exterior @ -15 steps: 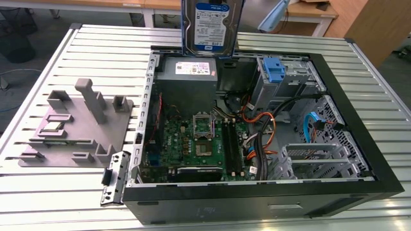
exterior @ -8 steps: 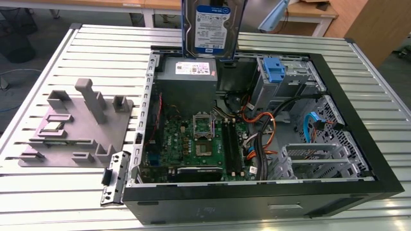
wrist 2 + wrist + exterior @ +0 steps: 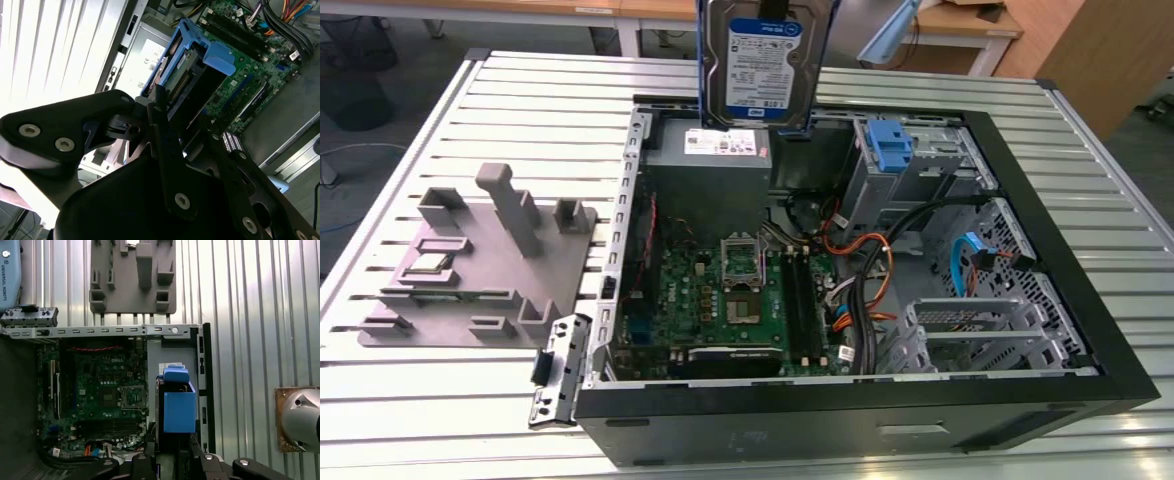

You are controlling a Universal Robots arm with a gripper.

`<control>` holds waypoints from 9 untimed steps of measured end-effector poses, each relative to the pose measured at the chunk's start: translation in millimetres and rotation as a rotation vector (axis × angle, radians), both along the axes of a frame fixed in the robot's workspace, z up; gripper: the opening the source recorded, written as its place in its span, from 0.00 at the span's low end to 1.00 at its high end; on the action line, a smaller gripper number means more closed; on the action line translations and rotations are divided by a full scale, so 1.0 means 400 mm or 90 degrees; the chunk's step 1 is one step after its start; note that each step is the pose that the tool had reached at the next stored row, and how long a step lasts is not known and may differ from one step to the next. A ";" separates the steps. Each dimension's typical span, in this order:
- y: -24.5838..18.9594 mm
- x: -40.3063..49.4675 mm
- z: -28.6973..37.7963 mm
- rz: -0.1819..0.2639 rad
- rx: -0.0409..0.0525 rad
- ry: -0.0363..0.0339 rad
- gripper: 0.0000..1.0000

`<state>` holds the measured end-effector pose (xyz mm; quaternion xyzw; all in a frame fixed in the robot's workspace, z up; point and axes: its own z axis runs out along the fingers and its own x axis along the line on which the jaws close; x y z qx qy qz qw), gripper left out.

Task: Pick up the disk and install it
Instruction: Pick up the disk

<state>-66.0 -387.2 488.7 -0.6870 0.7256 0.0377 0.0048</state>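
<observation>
One slatted table [image 3: 454,120], desks [image 3: 977,22] behind, disk [image 3: 767,60] aloft

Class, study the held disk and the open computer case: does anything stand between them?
Nothing visible does. The gripper holds the disk upright in the air above the case, over the grey power supply, with only open air beneath it.

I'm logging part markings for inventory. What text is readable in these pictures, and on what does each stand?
On the disk, white-and-blue label: print too small to read.
On the power supply, white sticker: print too small to read.
On the circuit board, white markings: too blurred to quote.
Nothing quotable.
</observation>
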 end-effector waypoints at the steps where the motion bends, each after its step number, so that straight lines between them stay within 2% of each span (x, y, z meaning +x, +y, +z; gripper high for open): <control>1: -0.004 0.000 0.000 0.000 -0.0001 0.0001 0.35; 9: -0.038 0.002 0.000 0.000 -0.0001 0.0001 0.35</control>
